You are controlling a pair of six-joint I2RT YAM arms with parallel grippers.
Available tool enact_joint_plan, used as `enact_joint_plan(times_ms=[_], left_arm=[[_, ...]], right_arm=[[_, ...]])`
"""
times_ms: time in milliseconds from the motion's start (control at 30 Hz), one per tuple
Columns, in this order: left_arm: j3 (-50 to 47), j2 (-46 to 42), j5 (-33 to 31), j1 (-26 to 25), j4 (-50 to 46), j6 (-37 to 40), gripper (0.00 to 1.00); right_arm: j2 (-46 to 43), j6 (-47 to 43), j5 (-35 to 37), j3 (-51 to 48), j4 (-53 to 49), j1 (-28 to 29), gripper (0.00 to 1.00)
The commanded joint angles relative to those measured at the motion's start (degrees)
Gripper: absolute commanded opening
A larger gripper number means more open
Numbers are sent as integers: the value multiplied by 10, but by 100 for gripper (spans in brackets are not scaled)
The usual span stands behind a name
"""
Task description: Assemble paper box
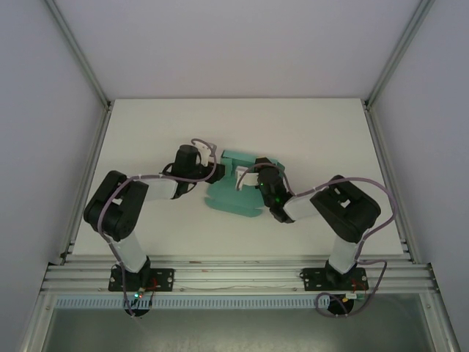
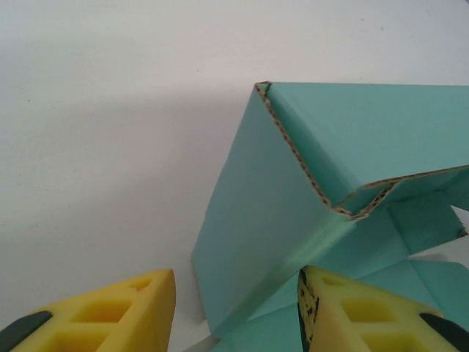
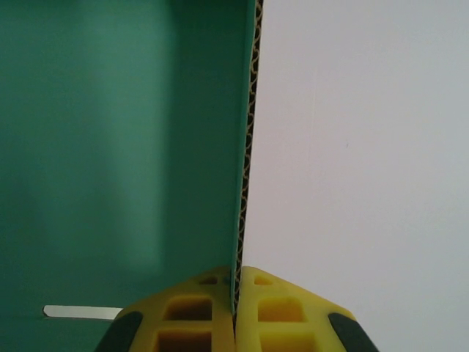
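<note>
Teal paper box point(image 1: 229, 199): my right gripper point(image 3: 236, 273) pinches its upright wall. My left gripper point(image 2: 238, 273) straddles a flap, jaws apart.

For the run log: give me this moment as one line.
box: partly folded, on table | right gripper: shut on box wall | left gripper: open around box flap

Plain white table point(image 1: 308, 132), boxed in by pale grey wall panels point(image 1: 234, 44) on three sides. Aluminium frame posts point(image 1: 79, 53) at the back corners, slotted rail point(image 1: 234, 273) along the near edge. Soft, even light.
</note>
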Motion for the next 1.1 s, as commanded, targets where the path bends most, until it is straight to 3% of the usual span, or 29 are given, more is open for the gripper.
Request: enact_joint_plan(times_ms=[0,167,333,667,733,1000,1067], left_arm=[[26,22,-27,0,26,16,46],[54,49,-40,-6,17,18,44],[78,66,-81,-17,8,24,34],[122,110,-270,-58,-56,50,9],[126,118,-322,-67,-62,44,0],[116,130,-542,-86,-73,-4,0],[115,135,-562,-90,-81,-9,0]], right_arm=[[-8,14,-15,8,-48,4,0],[-3,31,-20,20,-81,4,0],[7,37,-17,29,-90,4,0],[-19,91,-17,33,-146,4,0],[-30,106,-16,33,-163,4,0],[-51,141,3,25,-202,4,0],[-53,145,6,24,-206,4,0]])
